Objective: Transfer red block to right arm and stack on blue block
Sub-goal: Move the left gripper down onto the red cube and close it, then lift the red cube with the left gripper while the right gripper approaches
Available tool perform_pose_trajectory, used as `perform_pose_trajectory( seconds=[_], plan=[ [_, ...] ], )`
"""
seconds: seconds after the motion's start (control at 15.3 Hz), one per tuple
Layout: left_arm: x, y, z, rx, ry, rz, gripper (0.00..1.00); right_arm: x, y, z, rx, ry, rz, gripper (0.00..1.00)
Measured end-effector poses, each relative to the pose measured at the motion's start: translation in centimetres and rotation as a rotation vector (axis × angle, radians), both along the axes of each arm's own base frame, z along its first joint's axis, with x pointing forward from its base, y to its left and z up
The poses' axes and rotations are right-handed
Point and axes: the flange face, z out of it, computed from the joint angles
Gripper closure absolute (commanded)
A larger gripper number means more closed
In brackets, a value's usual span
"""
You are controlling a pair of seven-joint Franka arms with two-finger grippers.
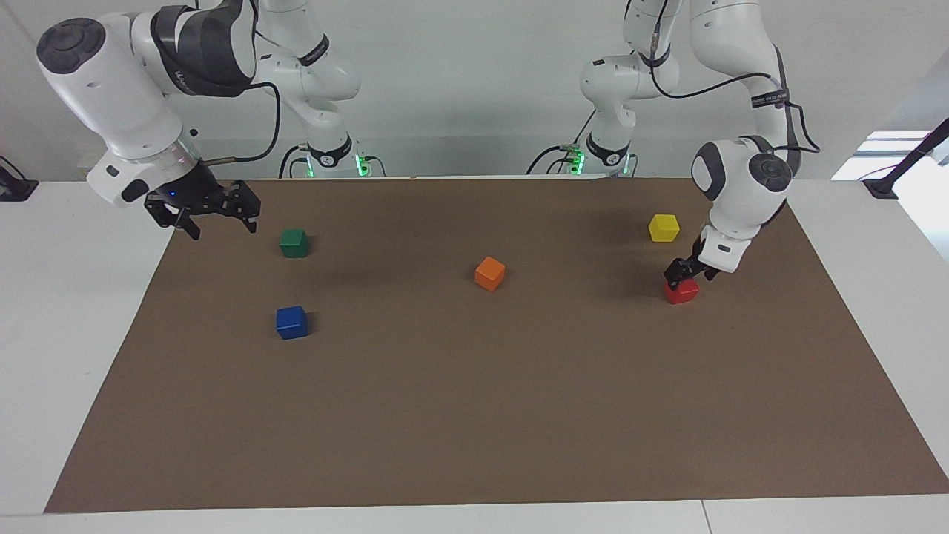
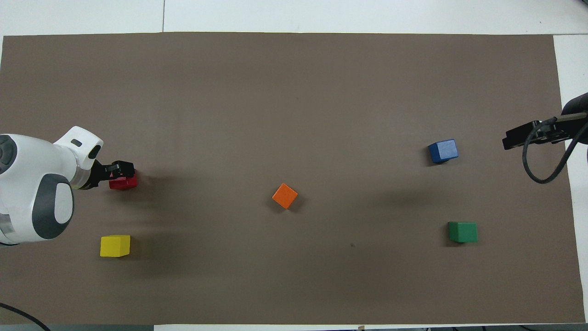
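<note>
While my left gripper [image 1: 683, 276] sits low over the red block [image 1: 682, 292], its fingers are spread and the block lies on the mat.
Right gripper [image 1: 215, 219] waits open over the mat's edge beside the blue block; the green cube lies nearer to the robots.

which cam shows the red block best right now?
Facing view. The small glossy red cube shows its front and side faces on the brown mat, with the open left gripper down over its top. Overhead, the gripper hides most of the cube.
</note>
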Motion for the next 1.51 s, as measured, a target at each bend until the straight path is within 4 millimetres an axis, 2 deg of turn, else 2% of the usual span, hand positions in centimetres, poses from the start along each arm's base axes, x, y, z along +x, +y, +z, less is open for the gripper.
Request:
perform_pose_trajectory(
  seconds=[0.2,0.26,0.33,0.39,0.46,0.72,0.92,1.05,1.24,1.38,1.51],
  plan=[
    [-0.5,-0.1,-1.0,-0.001,-0.004,0.009,0.00,0.0,0.0,-0.1,0.000,0.002,0.000,0.00],
    [-0.5,-0.1,-1.4,-0.001,-0.005,0.010,0.07,0.0,0.0,-0.1,0.000,0.003,0.000,0.00],
    [-0.5,-0.1,-1.6,-0.001,-0.002,0.011,0.34,0.0,0.0,-0.2,0.000,0.004,0.000,0.00],
    [-0.5,-0.1,-1.8,-0.001,0.001,0.013,0.71,0.0,0.0,-0.2,0.000,0.004,0.000,0.00],
    [-0.5,-0.1,-2.0,-0.001,0.003,0.015,1.00,0.0,0.0,-0.2,0.000,0.004,0.001,0.00],
    [-0.5,-0.2,-2.1,-0.001,0.006,0.050,1.00,0.0,0.2,-0.2,0.001,0.002,0.003,0.00],
    [0.2,-1.0,-1.1,-0.022,0.025,0.222,1.00,0.2,1.3,-0.9,0.075,-0.015,-0.002,0.00],
    [1.7,-3.0,1.6,-0.064,0.064,0.342,1.00,0.5,2.9,-2.1,0.223,-0.031,-0.012,0.00],
    [3.8,-5.7,7.2,-0.160,0.119,0.541,1.00,0.5,5.3,-3.6,0.494,-0.036,-0.005,0.00],
    [4.4,-7.1,10.2,-0.223,0.177,0.671,1.00,0.3,6.8,-4.7,0.706,-0.033,-0.022,0.00],
    [4.2,-8.4,12.3,-0.292,0.253,0.803,1.00,-0.1,7.9,-6.2,0.888,-0.040,-0.019,0.00]
  ],
)
